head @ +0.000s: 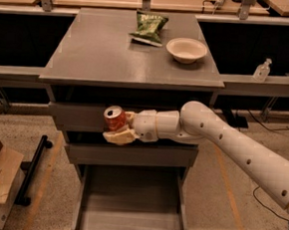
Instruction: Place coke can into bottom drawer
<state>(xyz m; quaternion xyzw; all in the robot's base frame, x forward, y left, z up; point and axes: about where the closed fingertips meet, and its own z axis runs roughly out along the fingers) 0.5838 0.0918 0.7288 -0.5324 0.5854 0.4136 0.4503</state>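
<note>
In the camera view, a white robot arm (222, 138) reaches in from the right across the front of the grey cabinet (89, 53). Its cream two-finger gripper (118, 131) pinches the small red coke can (114, 119), silver top up, in front of the upper drawers and above the pulled-out grey bottom drawer (128, 198). At the far side of the cabinet top lie a green chip bag (149, 27) and, to its right, a pale round bowl (186, 49).
</note>
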